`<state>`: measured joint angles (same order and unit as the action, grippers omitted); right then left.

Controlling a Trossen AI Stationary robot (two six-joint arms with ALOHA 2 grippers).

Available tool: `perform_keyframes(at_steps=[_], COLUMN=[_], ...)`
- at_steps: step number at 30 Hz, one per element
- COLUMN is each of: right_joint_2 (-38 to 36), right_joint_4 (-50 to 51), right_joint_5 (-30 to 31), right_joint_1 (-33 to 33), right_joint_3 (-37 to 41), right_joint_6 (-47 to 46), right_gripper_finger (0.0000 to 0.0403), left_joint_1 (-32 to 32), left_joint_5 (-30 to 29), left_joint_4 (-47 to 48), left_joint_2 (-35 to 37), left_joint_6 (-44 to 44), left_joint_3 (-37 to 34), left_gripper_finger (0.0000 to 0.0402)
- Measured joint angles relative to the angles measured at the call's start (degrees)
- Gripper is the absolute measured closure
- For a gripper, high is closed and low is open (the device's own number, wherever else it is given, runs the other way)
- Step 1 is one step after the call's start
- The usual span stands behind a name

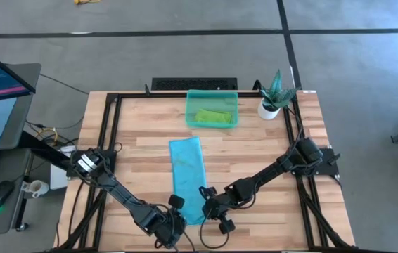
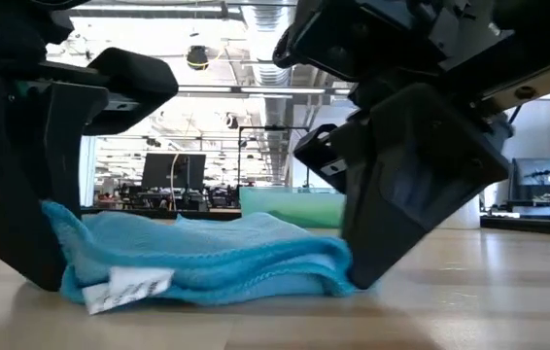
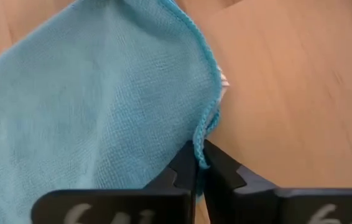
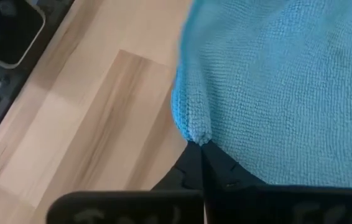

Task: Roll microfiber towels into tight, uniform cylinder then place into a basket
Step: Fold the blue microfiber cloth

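A light blue microfiber towel [image 1: 187, 172] lies folded into a long strip on the wooden table, running from far to near; its white tag [image 2: 129, 287] shows at the near end. My left gripper [image 3: 198, 157] is shut on the strip's near left corner, and my right gripper [image 4: 199, 148] is shut on its near right corner. The teal basket [image 1: 212, 109] stands at the far middle of the table. Inside it lies a lime green towel [image 1: 213, 117]. My left gripper pinches the towel's hemmed edge [image 3: 204, 127] at the near left corner between its two fingertips, slanting down from the far left. The cloth rests on the table, slack. How many layers it has, I cannot tell. My right gripper pinches the bunched near right corner [image 4: 194, 127] of the towel between its two fingertips, slanting down from the far right. The towel rests on the table there, and its folded layers [image 2: 285, 277] show in the low view.
A small white pot with a green plant [image 1: 273, 95] stands at the far right, beside the basket. Black frame rails [image 1: 107, 140] run along the table's left and right sides. Bare wood lies on both sides of the strip.
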<state>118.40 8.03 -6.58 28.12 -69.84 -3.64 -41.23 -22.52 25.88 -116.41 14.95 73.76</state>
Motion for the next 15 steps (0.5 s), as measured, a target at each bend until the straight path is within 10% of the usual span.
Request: perform_keyframes(at_steps=[15], right_joint_2=[-4.0], right_joint_4=[2.9], right_joint_5=[0.7], right_joint_1=[4.0], right_joint_3=[-2.7], right_joint_6=[-9.9], right_gripper_finger=[0.04], left_joint_1=[-1.9], left_joint_5=[2.3], left_joint_4=[0.5], left_joint_2=[7.9], left_joint_6=[11.6], left_joint_3=[0.4], left_gripper_finger=[0.0401])
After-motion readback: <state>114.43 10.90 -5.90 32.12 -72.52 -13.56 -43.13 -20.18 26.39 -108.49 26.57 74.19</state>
